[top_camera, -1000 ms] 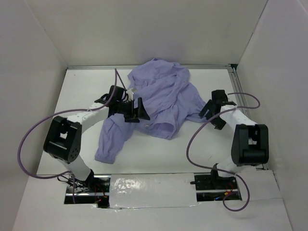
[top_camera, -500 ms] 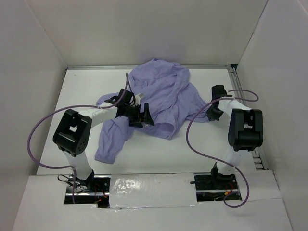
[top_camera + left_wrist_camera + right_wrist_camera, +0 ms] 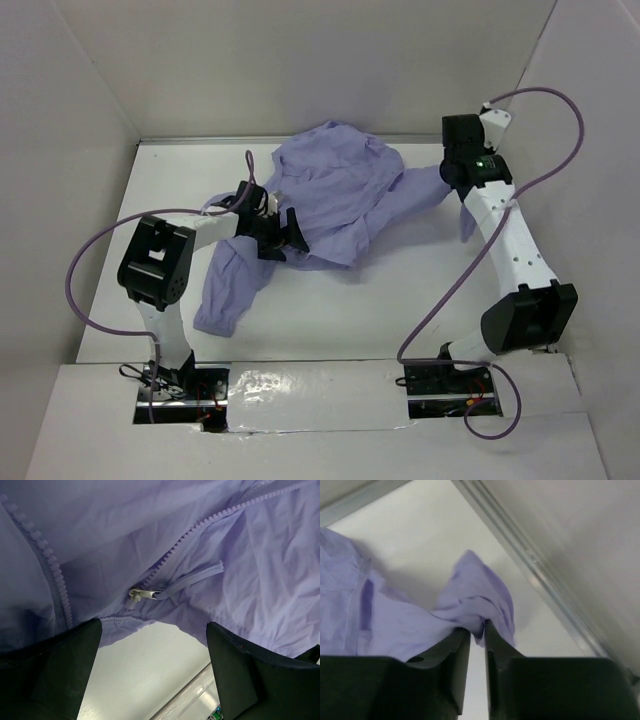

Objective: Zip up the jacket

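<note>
right arm (image 3: 505,235) stretched to 12 o'clock | right jaws pinching jacket (image 3: 335,190) sleeve (image 3: 475,600) | left arm (image 3: 205,228) bent | left jaws spread wide over zipper pull (image 3: 142,594)

Robot lab test cell. White worktop (image 3: 330,320) boxed in by plain white panel walls (image 3: 330,60) on 3 sides, aluminium rail (image 3: 200,139) along the far edge. 2 arms (image 3: 510,240) bolted at the near edge, purple cables (image 3: 436,308) looping loose, bare wiring at the bases (image 3: 445,385).
</note>
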`<control>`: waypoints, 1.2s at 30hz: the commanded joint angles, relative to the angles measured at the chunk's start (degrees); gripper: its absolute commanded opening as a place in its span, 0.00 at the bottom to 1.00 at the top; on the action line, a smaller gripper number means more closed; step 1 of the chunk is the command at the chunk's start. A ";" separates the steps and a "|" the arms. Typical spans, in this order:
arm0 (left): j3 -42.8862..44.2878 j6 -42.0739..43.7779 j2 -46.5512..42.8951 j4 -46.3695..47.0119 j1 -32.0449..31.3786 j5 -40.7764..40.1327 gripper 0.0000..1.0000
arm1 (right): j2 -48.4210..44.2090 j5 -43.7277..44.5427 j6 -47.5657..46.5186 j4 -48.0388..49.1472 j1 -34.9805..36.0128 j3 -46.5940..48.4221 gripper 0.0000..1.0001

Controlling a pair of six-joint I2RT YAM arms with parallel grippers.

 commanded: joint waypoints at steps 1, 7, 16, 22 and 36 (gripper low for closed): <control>-1.55 2.12 -0.37 0.05 0.46 -1.96 0.99 | 3.89 11.42 -8.13 -7.42 2.67 2.79 0.30; -4.71 3.44 -7.48 2.07 -1.11 4.90 0.99 | 4.45 6.17 -2.42 -9.13 8.12 -2.09 1.00; -6.82 3.01 -22.07 -5.22 -1.30 -2.98 0.99 | -3.56 -28.37 -7.16 7.11 18.39 -13.79 1.00; -14.01 -3.66 -29.55 -10.84 6.51 -10.11 0.99 | 5.02 -44.12 -7.43 17.33 28.68 -13.46 1.00; -34.06 -25.64 -53.11 -22.19 20.32 -24.10 0.99 | 35.26 -44.65 -13.84 13.91 46.62 12.46 1.00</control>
